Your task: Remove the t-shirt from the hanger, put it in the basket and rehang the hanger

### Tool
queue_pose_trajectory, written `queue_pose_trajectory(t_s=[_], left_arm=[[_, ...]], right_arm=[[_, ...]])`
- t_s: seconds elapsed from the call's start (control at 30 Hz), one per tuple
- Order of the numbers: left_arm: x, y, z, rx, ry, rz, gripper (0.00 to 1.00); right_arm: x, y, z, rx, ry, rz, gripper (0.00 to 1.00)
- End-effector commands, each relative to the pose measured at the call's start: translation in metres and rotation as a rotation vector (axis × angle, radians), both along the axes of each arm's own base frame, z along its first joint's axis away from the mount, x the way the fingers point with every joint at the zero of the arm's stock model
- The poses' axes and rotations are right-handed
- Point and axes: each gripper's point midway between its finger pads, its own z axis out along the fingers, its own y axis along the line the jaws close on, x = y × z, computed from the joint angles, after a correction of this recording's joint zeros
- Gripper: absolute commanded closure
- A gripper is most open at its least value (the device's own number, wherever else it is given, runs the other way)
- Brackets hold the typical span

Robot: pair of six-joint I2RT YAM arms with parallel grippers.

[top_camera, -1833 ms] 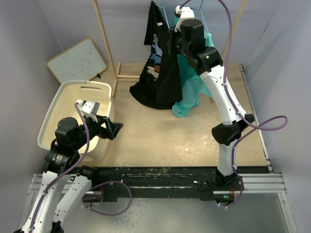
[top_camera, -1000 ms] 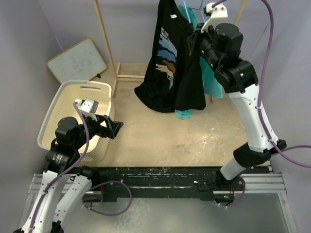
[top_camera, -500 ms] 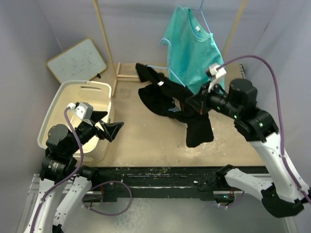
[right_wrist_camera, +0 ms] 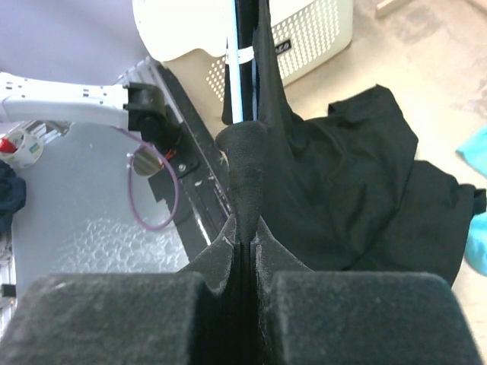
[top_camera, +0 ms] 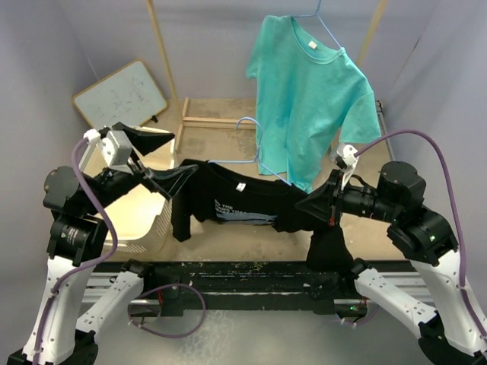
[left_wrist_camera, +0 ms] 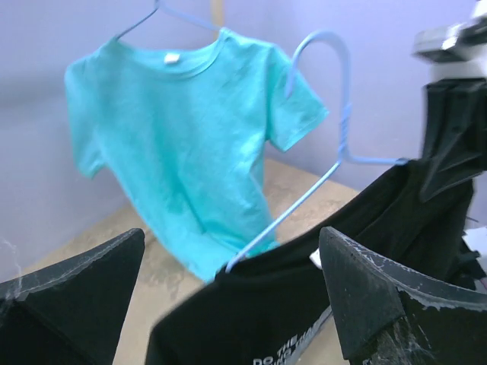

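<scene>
A black t-shirt (top_camera: 243, 201) hangs on a light blue wire hanger (top_camera: 245, 122) and is held level above the table. My right gripper (top_camera: 300, 207) is shut on the shirt's right shoulder; in the right wrist view the fingers (right_wrist_camera: 245, 220) pinch black cloth (right_wrist_camera: 342, 175) beside the blue wire (right_wrist_camera: 237, 61). My left gripper (top_camera: 185, 152) is open at the shirt's left shoulder. In the left wrist view its wide-open gripper (left_wrist_camera: 232, 243) frames the black shirt (left_wrist_camera: 304, 304) and the hanger hook (left_wrist_camera: 335, 68), touching neither.
A teal t-shirt (top_camera: 308, 91) hangs on its own hanger from the wooden rack (top_camera: 163, 61) at the back. A white laundry basket (top_camera: 141, 224) stands at the left under my left arm. A whiteboard (top_camera: 122, 91) leans on the left wall.
My right gripper has pulled the black shirt and its hanger off the rack, down and toward the near edge. My left gripper has risen from the basket to the shirt's left shoulder.
</scene>
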Motion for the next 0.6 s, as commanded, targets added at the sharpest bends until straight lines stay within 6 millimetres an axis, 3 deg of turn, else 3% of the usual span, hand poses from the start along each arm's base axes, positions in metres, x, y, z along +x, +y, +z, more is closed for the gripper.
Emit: queue_pose_trajectory(t_s=[0.0,0.13,0.37,0.57], left_arm=[[-0.029,-0.018,0.031,0.015,-0.135,-0.188,0.01],[-0.033,-0.034,0.010,0.064,-0.069,-0.343,0.00],[-0.023,-0.045,-0.022,0.074,0.060,-0.436,0.07],[-0.022,-0.054,-0.030,0.034,0.123,-0.534,0.14]], right_arm=[[-0.011,0.009,0.008,0.049,-0.028,0.086,1.00],[-0.024,0.015,0.017,0.095,-0.049,0.175,1.00],[-0.037,0.018,0.031,0.141,-0.076,0.242,1.00],[-0.037,0.021,0.031,0.155,-0.064,0.259,1.00]])
